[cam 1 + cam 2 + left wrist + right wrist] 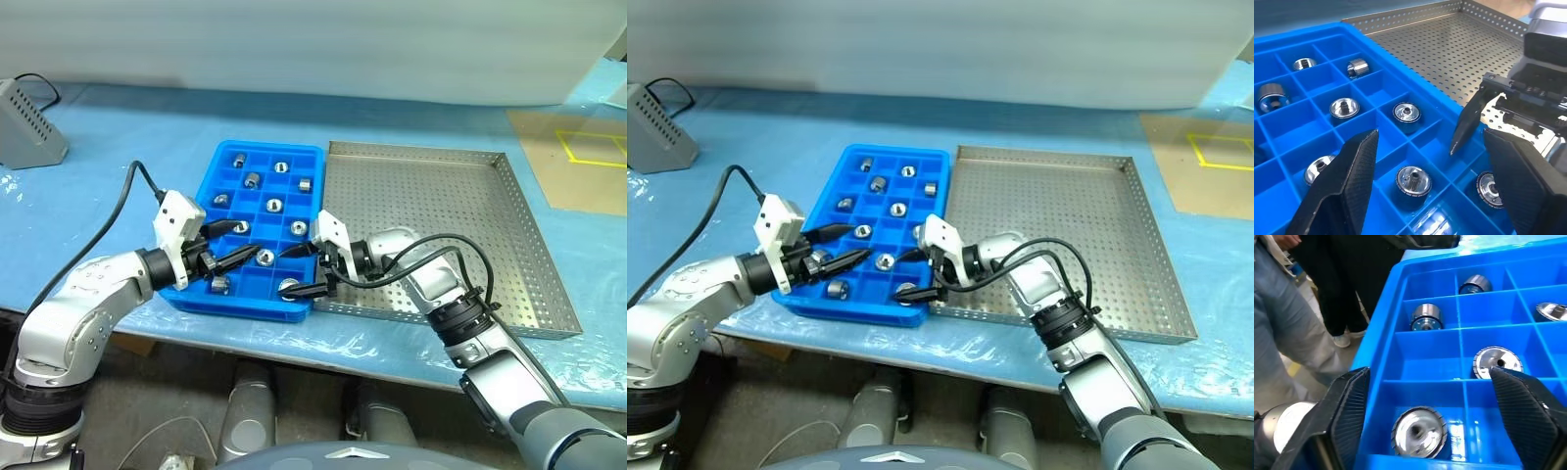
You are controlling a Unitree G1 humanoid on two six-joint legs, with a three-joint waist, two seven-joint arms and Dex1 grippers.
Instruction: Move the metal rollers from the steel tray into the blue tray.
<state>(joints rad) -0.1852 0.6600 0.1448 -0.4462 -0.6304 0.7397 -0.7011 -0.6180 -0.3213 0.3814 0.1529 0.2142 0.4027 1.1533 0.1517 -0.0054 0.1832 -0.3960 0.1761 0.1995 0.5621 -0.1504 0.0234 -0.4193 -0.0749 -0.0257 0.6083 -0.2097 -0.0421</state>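
Right claw point(306, 270) hangs spread over the near right corner of the blue tray point(220, 157), its two fingers apart with nothing between them. From the head views, a roller point(290, 287) sits in the corner compartment just under that claw, while the left claw point(233, 245) hovers spread and empty over the near left part of the same tray. About a dozen rollers lie one to a compartment across the blue tray, most with the hole upward. Beside it, toward the counter's right, the steel tray point(470, 215) shows a bare perforated floor, so the transfer looks nearly or wholly finished.

From the left wrist, spread fingers point(1342, 186) frame upright rollers in the near compartments, with the right claw point(1476, 132) opposite.

From the right wrist, its fingers point(1347, 406) straddle the corner roller point(1419, 432), which lies directly below, axis vertical. A person's legs stand beyond the counter's edge. The right arm is nearer any further steel-tray pick.
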